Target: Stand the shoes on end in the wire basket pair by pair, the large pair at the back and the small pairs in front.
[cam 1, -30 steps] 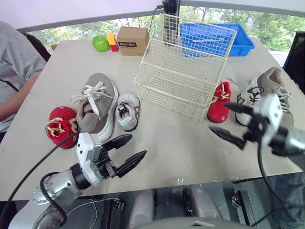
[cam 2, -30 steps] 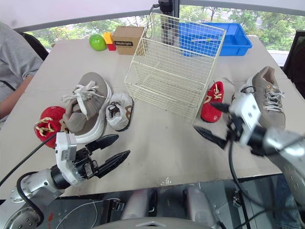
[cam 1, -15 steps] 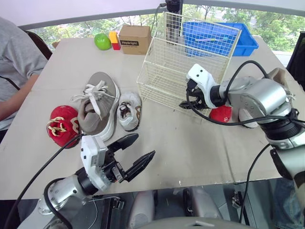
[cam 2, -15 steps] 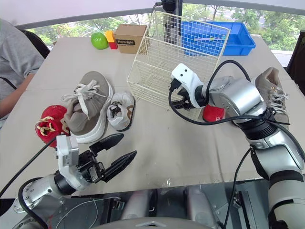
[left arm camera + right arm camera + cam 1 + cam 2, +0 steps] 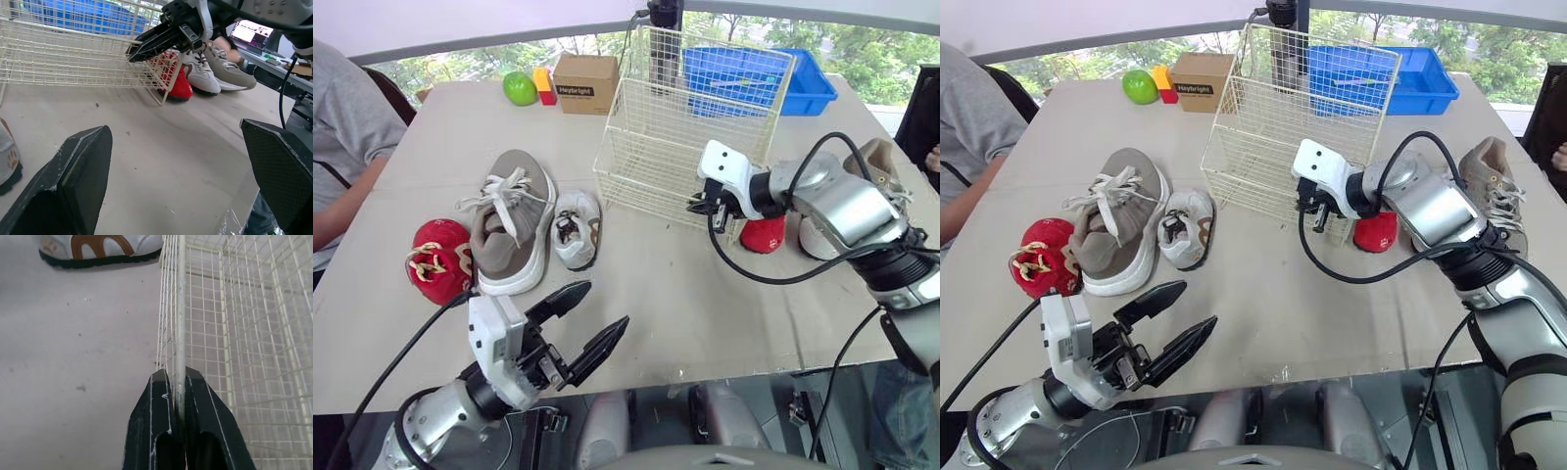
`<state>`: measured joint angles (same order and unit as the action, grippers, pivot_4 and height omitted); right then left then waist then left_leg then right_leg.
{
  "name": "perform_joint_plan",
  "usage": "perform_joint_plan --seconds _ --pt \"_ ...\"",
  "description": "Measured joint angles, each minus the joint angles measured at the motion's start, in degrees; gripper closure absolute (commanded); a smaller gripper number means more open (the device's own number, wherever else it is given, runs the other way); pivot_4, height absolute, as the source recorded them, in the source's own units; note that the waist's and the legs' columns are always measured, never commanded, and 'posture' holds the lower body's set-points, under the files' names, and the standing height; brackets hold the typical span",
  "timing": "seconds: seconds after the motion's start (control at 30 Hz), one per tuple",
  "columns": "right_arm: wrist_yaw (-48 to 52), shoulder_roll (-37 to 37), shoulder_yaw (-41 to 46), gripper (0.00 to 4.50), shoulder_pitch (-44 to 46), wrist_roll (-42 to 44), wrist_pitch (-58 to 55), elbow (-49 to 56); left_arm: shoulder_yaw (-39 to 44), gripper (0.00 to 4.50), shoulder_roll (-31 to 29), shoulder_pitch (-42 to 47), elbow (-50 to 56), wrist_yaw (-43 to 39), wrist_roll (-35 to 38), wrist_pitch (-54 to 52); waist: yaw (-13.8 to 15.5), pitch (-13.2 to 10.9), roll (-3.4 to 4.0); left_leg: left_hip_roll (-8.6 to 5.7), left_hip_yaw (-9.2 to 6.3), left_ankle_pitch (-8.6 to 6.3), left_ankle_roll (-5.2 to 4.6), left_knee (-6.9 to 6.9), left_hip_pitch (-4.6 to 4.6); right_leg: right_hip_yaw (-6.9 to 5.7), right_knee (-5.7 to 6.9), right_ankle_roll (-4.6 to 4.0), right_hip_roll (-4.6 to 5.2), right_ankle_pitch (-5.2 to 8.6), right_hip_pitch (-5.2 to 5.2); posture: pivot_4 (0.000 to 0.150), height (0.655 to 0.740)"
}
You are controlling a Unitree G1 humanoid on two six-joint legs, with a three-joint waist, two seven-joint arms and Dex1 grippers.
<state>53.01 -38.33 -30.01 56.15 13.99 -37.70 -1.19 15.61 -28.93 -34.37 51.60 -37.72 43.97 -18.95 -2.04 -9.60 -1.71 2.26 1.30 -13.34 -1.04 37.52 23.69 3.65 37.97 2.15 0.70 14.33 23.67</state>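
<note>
The white wire basket (image 5: 675, 147) stands mid-table, empty. My right gripper (image 5: 701, 205) is shut on the top wire of its front side, near the right corner (image 5: 181, 308), and the two fingers (image 5: 156, 396) pinch that wire. A small red shoe (image 5: 764, 235) and a large grey shoe (image 5: 876, 162) lie right of the basket, partly behind my arm. Left of the basket lie a large grey shoe (image 5: 509, 220), a small white shoe (image 5: 576, 227) and a small red shoe (image 5: 438, 259). My left gripper (image 5: 602, 305) hangs open near the table's front edge, holding nothing.
A blue bin (image 5: 759, 73) stands behind the basket. A cardboard box (image 5: 585, 83), a green apple (image 5: 520, 89) and a small red and yellow block (image 5: 544, 86) sit at the back. A person in grey (image 5: 342, 137) sits at the left.
My right gripper swung in from the right side of the table to the basket's near corner and shut on its wire. The left gripper stayed open and barely moved.
</note>
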Motion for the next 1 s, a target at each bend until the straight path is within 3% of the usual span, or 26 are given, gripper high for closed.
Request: perform_joint_plan --seconds 0.17,0.37,0.63,1.0 --pt "12.10 -3.93 0.29 4.46 -1.29 -4.84 21.62 -7.03 1.46 0.00 0.07 -2.90 -1.34 -2.33 -1.04 2.86 -0.16 -0.03 0.04 -0.01 0.04 0.00 0.00 -0.01 0.00 0.01 -0.04 0.01 0.01 0.01 0.01 0.150 0.7400" --pt "18.51 -4.63 2.70 4.46 -3.23 -7.09 30.39 -8.93 3.10 0.00 0.58 -5.35 -2.99 -4.39 -1.27 5.49 -0.03 -0.04 0.04 0.00 0.01 -0.01 0.00 -0.03 0.02 -0.02 -0.04 0.00 0.03 0.02 0.00 0.150 0.7400" --pt "19.55 -4.10 5.93 4.46 -5.89 -8.04 25.10 -5.36 4.11 0.00 1.11 -7.06 -3.43 -5.78 -2.16 7.36 0.17 -0.04 0.04 -0.02 -0.01 -0.01 0.01 -0.03 0.03 -0.05 -0.06 0.00 0.08 0.03 0.00 0.150 0.7400" --pt "18.35 -2.85 7.47 4.46 -7.93 -7.60 3.46 7.15 4.77 0.00 1.08 -6.77 -3.44 -5.60 -2.12 7.55 -0.14 -0.04 0.04 0.01 -0.04 -0.01 0.01 -0.06 0.03 -0.08 -0.05 0.00 0.05 0.03 0.02 0.150 0.7400"
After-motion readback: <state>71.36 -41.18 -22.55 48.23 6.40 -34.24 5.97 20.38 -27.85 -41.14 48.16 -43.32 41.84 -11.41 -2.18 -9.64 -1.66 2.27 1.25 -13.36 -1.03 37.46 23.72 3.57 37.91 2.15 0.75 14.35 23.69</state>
